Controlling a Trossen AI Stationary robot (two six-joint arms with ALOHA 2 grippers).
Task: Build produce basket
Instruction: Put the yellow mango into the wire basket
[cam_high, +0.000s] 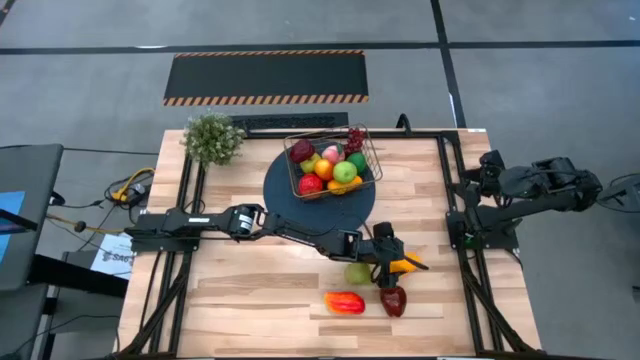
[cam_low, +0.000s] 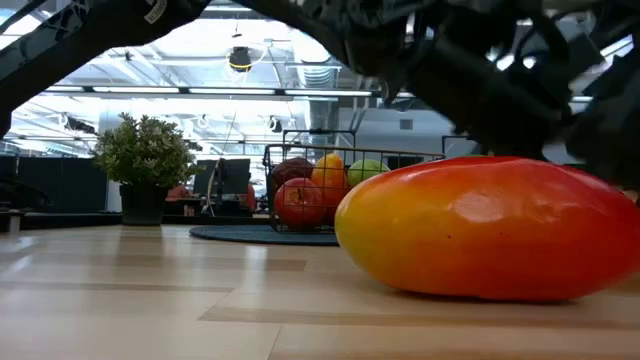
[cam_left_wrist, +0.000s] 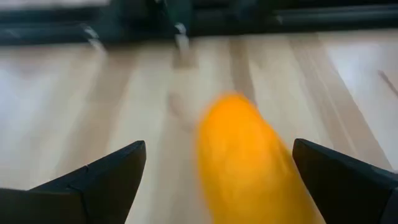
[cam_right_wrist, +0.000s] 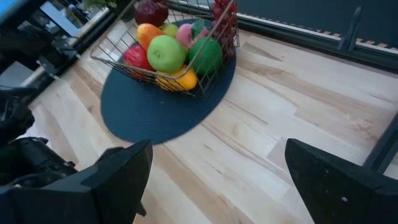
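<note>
Left wrist view: left gripper (cam_left_wrist: 219, 180) fingers apart, straddling smooth orange plastic fruit (cam_left_wrist: 249, 162); pick step. Next: close, carry to gold wire-mesh basket (cam_high: 300, 152). Right gripper (cam_right_wrist: 217, 180) parked, open.

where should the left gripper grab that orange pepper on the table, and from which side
Across the narrow width at mid-body, coming from above. The orange pepper lies on its side on the table, elongated, so its long axis is too much for the jaws while its width fits between them. The left gripper is over it with jaws open either side; the green fruit sits close by, so keep clear of it.
</note>
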